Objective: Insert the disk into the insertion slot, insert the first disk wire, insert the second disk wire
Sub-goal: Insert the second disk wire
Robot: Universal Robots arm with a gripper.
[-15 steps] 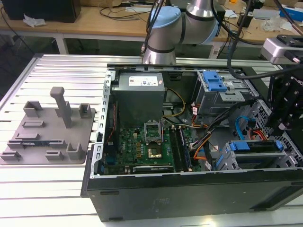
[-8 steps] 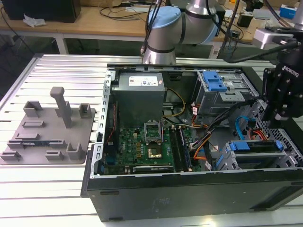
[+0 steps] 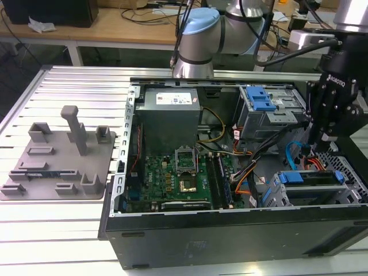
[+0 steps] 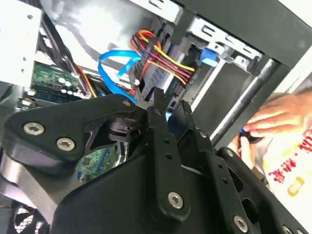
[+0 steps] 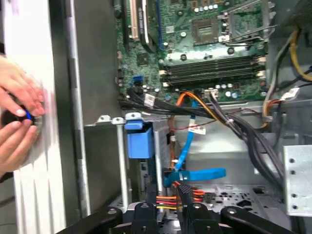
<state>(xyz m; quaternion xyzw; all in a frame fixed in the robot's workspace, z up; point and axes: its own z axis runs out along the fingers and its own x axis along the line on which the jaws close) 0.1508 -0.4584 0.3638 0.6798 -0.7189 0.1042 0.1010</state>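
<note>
Black two-finger gripper (image 3: pixel 321 141) hangs inside the case at the exterior view's right, above the drive bay. In the second wrist view its tips (image 4: pixel 150 101) are drawn close together, and I cannot tell whether anything is pinched between them.

It works over a ribbed aluminium table (image 3: pixel 69 236) that carries an open black computer case (image 3: pixel 230 238). On the exterior view's left lies a grey plastic fixture tray (image 3: pixel 34 192) with upright pegs. Inside the case sit a grey box-shaped power supply (image 3: pixel 169 112) and a green motherboard (image 3: pixel 172 178).

The grey perforated sheet-metal insertion slot (image 3: pixel 275 198) holds the flat disk in its bright blue carrier (image 3: pixel 290 177), lying level in the bay. Behind it stands a grey bay unit with a blue latch (image 3: pixel 259 100).

An orange-and-black wire bundle (image 3: pixel 247 172) crosses between motherboard and slot. The thin light-blue second disk wire (image 3: pixel 294 150) curls just beside the gripper; in both wrist views its end (image 4: pixel 114 66) (image 5: pixel 202 174) lies next to the tips.

A person's two hands hold a small dark device outside the case wall.
</note>
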